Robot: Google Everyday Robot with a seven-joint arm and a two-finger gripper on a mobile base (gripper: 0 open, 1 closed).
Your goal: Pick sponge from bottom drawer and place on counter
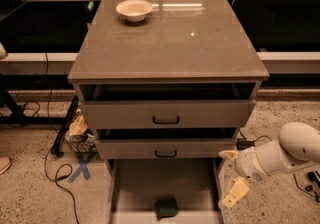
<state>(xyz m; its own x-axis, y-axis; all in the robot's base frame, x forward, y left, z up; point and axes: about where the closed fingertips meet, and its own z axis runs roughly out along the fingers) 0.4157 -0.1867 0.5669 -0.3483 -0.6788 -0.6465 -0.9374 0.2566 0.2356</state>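
The dark green sponge [166,207] lies flat on the floor of the bottom drawer [145,183], near its front edge. The drawer is pulled out wide below the two upper drawers with black handles. The counter [170,43] is the glossy grey-brown top of the cabinet. My gripper [231,175] hangs at the end of the white arm, just outside the drawer's right wall, to the right of the sponge and a little above it. Its two cream fingers [235,193] are spread apart and hold nothing.
A cream bowl [134,9] stands at the back left of the counter. The two upper drawers [166,116] stick out slightly. Cables and a crumpled bag [77,130] lie on the floor left of the cabinet, next to a blue X mark [82,168].
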